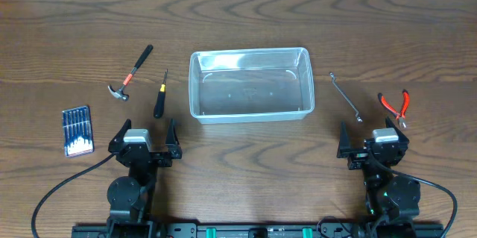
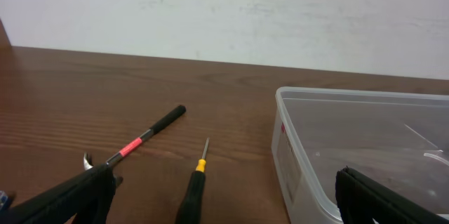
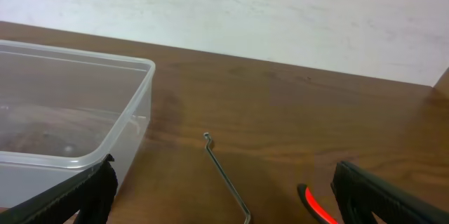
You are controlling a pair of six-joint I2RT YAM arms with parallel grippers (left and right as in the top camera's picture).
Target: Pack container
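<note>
- Left gripper [image 1: 146, 130]: spread wide apart, at the near left of the worktop [image 1: 238, 14], pointing away from the robot's base.
- Right gripper [image 1: 373, 132]: likewise spread wide apart, at the near right, well clear of the left one.
- From the left wrist, dark fingers [image 2: 70, 196] at both lower corners, with bare wood and a screwdriver handle in the gap.
- From the right wrist, dark fingers [image 3: 393, 194] at both lower corners too.
- Container [image 1: 250, 52]: clear, rectangular, with rounded corners and a thick rim, standing upright at the middle of the worktop, long side across, beyond and between the two arms.
- Left of the container, near but apart: a screwdriver [image 1: 160, 96] with a black handle and a yellow collar, tip pointing away from the robot.
- Further left: a small hammer [image 1: 130, 74], lying at a slant, with a black grip and a red band on the shaft, head towards the robot.
- Far left, near the front: a flat blue case [image 1: 77, 131] of small screwdrivers.
- Right of the container: a thin metal tool [image 1: 346, 97] with bent ends, lying diagonally.
- Just beyond the right gripper: pliers [image 1: 395, 107] with red handles, lying flat.
</note>
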